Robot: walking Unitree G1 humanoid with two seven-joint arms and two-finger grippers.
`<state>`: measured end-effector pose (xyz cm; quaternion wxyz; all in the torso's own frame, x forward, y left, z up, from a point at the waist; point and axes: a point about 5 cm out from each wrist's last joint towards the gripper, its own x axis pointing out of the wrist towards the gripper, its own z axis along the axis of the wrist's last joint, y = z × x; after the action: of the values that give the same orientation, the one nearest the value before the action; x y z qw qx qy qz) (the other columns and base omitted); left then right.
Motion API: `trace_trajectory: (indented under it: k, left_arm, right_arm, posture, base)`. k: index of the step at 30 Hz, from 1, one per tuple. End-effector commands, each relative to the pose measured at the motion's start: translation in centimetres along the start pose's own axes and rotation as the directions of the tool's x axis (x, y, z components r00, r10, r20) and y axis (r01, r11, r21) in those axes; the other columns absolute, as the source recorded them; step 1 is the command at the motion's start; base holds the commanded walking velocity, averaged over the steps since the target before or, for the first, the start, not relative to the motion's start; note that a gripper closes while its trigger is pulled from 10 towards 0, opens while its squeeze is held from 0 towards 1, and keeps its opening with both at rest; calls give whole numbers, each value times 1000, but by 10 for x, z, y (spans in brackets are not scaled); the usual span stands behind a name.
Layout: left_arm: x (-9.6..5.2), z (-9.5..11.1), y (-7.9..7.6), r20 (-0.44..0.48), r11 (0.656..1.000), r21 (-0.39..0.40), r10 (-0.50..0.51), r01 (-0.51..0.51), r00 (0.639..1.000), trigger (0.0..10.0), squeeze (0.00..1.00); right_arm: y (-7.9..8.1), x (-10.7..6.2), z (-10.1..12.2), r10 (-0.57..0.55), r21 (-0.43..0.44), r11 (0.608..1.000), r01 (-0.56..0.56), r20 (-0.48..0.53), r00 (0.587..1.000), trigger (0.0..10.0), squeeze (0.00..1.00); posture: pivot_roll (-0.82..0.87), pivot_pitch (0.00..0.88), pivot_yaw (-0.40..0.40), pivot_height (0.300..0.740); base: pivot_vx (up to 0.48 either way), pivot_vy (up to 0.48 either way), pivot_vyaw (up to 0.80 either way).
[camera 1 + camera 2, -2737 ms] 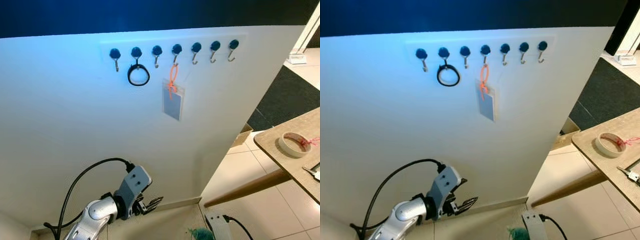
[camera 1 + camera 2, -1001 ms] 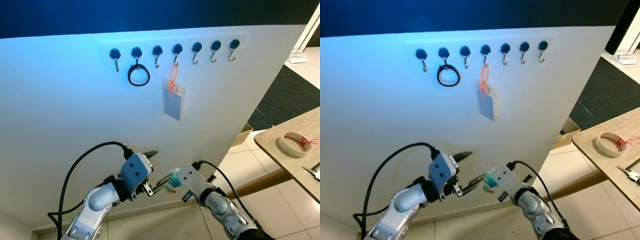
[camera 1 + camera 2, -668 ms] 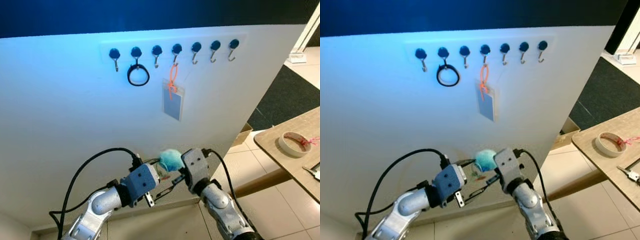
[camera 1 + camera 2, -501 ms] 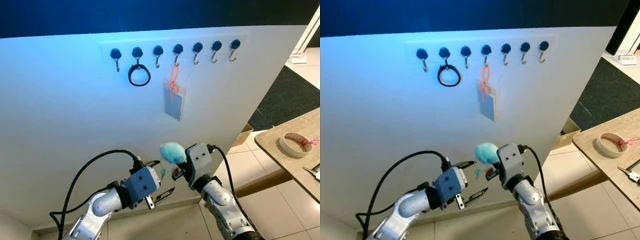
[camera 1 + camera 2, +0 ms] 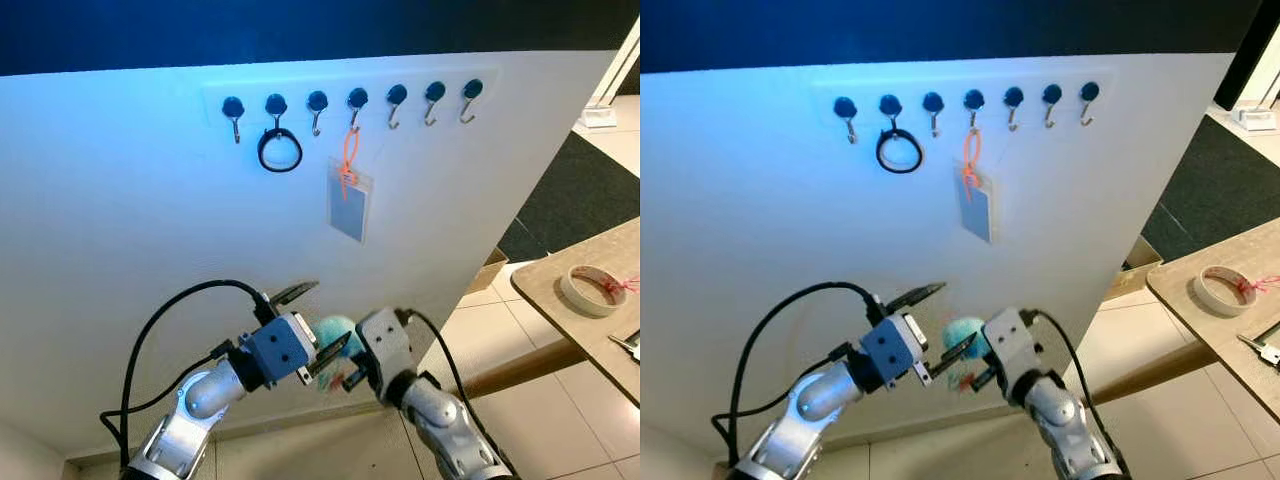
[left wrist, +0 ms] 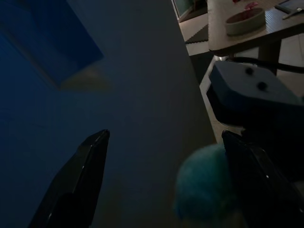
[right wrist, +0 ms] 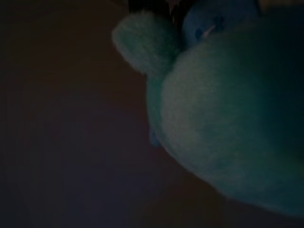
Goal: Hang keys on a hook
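Note:
A teal fluffy pompom keychain [image 5: 334, 331] is held low in front of the white wall by my right gripper [image 5: 348, 366], whose fingers are hidden behind the fluff. My left gripper [image 5: 331, 312] is open, one finger above the pompom [image 6: 205, 186] and one just below it. In the right wrist view the pompom [image 7: 223, 118] sits very close to the camera. A row of several blue-capped hooks [image 5: 397, 103] runs along the top of the wall, well above both grippers. The three rightmost hooks [image 5: 470, 98] are bare.
A black ring [image 5: 280, 150] hangs on the second hook and an orange lanyard with a card [image 5: 348, 205] on the fourth. A wooden table [image 5: 560, 320] with a tape roll [image 5: 588, 290] stands at the right, with a dark mat [image 5: 590, 190] behind it.
My right gripper has risen with the pompom. My left gripper has risen and its open fingers now straddle the pompom.

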<state>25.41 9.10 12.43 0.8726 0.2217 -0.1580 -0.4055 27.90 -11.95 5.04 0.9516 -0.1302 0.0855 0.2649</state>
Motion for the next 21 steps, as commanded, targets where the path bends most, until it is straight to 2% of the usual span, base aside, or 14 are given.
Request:
trace_trajectory:
  k: [1, 5, 10, 14, 21]
  left_arm:
    - [-5, -5, -4, -23, 999, 13, -31, 32, 999, 10000, 0]
    - [-5, -3, -6, -13, 999, 8, -41, 41, 999, 10000, 0]
    - [-2, -2, -22, 0, 988, 31, -153, 153, 988, 10000, 0]
    - [-2, -4, -28, -20, 976, 57, -208, 209, 978, 10000, 0]
    - [-1, -9, -28, -43, 973, 76, -214, 217, 976, 10000, 0]
  right_arm:
    - [-2, -3, -11, -13, -3, 1000, 13, -56, 998, 10000, 0]
    - [-3, -4, -13, -15, 1, 1000, 15, -63, 998, 10000, 0]
    - [-1, -6, -15, 3, -11, 1000, -4, -79, 997, 10000, 0]
    - [3, -5, -14, 21, -12, 1000, -22, -71, 997, 10000, 0]
    - [13, -4, -5, 81, -7, 997, -81, -14, 997, 10000, 0]
  posture:
    - [45, 106, -17, 740]
    - [46, 103, -17, 740]
    - [47, 100, -16, 740]
    - [47, 98, -15, 740]
    - [43, 92, -11, 740]
  base:
    - [0, 0, 0]
    - [0, 0, 0]
    - [0, 0, 0]
    - [0, 0, 0]
    - [0, 0, 0]
